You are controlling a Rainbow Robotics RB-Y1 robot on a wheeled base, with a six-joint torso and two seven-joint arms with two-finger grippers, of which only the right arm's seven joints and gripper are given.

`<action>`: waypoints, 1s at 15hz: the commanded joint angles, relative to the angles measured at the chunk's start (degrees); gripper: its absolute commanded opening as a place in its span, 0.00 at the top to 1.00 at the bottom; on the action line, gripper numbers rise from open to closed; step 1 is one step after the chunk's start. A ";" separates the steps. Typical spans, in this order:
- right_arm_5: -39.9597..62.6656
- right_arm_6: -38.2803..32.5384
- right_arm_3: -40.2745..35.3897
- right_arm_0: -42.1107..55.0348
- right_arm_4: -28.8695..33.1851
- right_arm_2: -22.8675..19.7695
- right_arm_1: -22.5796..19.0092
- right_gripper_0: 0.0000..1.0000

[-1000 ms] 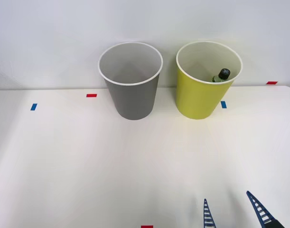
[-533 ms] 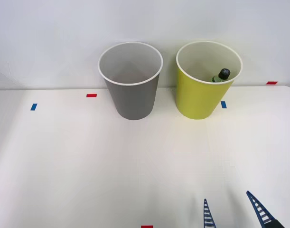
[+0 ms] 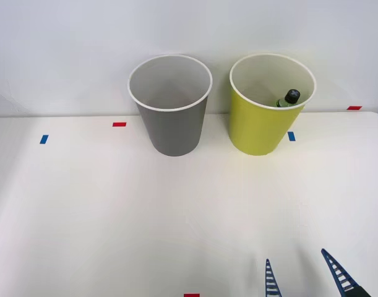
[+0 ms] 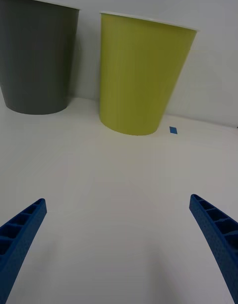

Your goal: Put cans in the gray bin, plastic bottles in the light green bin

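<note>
Green plastic bottle, black-capped, lying inside the light green bin beside the gray bin: light, smooth, best pinched mid-body; my right gripper, jaws apart, holds nothing.

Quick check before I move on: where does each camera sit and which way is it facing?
Front view: above the arms, looking forward and down at the table; the right end effector shows at the bottom, open.
Right wrist view: low on the right arm, looking across the table; its own blue fingers flank the frame.
Shared: the gray bin and the light green bin, side by side.
</note>
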 commanded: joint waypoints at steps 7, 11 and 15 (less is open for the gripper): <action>0.00 0.00 0.00 0.00 0.00 0.00 0.00 0.00; 0.00 0.00 0.00 0.00 0.00 0.00 0.00 0.00; 0.00 0.00 0.00 0.00 0.00 0.00 0.00 0.00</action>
